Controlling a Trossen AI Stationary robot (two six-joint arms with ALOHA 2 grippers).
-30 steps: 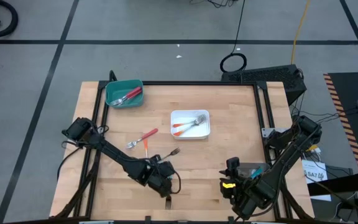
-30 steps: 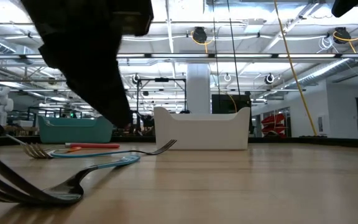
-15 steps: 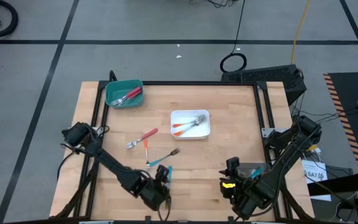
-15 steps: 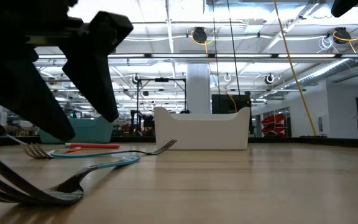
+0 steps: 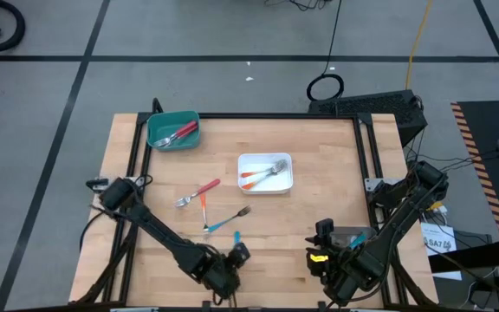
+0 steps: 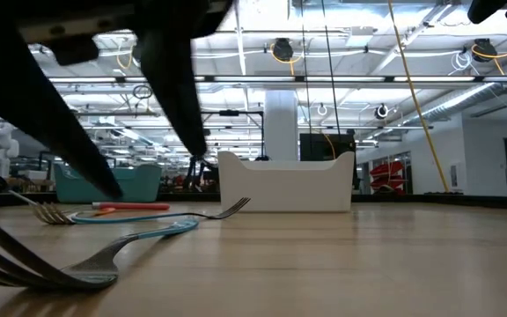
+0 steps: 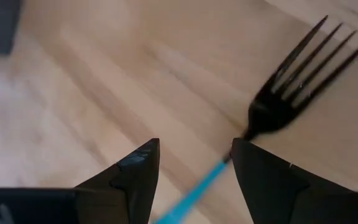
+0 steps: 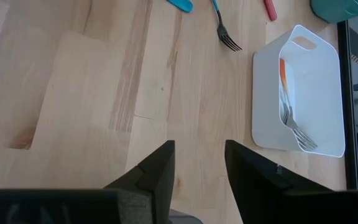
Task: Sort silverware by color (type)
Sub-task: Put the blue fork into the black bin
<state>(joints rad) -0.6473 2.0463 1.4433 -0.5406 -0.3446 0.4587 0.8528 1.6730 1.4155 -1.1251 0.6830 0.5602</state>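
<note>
A teal-handled fork [image 7: 278, 99] lies flat near the table's near edge, its head [image 6: 69, 271] toward that edge. My left gripper [image 7: 194, 146] is open and low over it [image 5: 230, 264]; its fingers stand on either side of the teal handle [image 7: 197, 190]. A red fork [image 5: 199, 191], an orange fork [image 5: 204, 206] and another teal fork [image 5: 229, 220] lie mid-table. The teal tray [image 5: 173, 130] holds red forks; the white tray [image 5: 265, 172] holds orange ones. My right gripper [image 8: 197, 146] is open and waits at the near right [image 5: 319, 254]. My left gripper comes down on the fork from above with its fingers across the handle. The handle [image 7: 219, 168] runs close beside one finger [image 7: 253, 174]; I cannot tell whether they touch. The fork lies on the table.
The table's near edge is right beside the left gripper. The white tray [image 8: 303, 87] stands beyond the right gripper, with bare wood [image 8: 104, 93] between them. A black frame [image 5: 366, 147] borders the tabletop on its far, left and right sides.
My left gripper has moved toward the table's near edge, from over the fork's handle to over its head end. The handle's tip now shows uncovered behind it. The forks and the right arm have kept still.
</note>
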